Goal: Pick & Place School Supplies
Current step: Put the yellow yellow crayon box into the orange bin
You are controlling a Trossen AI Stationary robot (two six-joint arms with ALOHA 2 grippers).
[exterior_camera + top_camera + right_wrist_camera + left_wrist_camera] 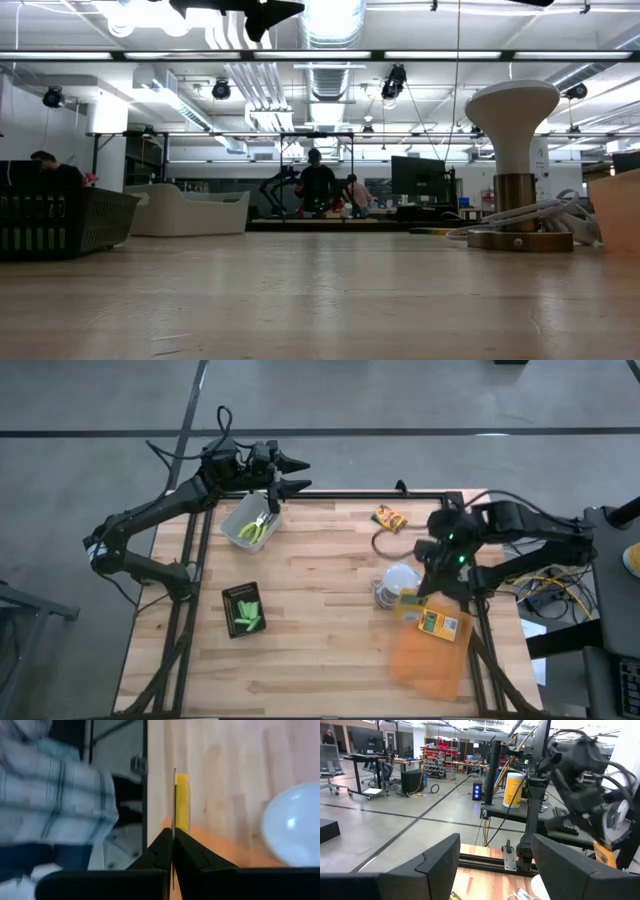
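Observation:
My right gripper [428, 600] is over the table's right side, slanting down and shut on a flat orange-yellow box [443, 623] with a green label, above the orange sheet [430, 658]. A different small packet [390, 517] lies flat on the wood farther back. My left gripper [300, 474] is held level and open above the far edge and has nothing between its fingers. Just near of it, a translucent bin [240, 515] holds yellow-green-handled tools [258, 528]. Several green sticks [247, 612] lie in the black tray [240, 591]. My right gripper pinches a thin edge of the box [175, 822] between its two shut fingers. In the right wrist view the box [181, 800] runs edge-on straight out from the fingertips, in line with them. It is clear of the orange sheet.
A white mushroom-shaped lamp [400, 580] on a metal base and a cable loop [388, 545] stand close to my right gripper. The black tray shows as a dark basket [60, 222] at the left of the low view. A person in a plaid shirt [55, 795] is beyond the table's edge.

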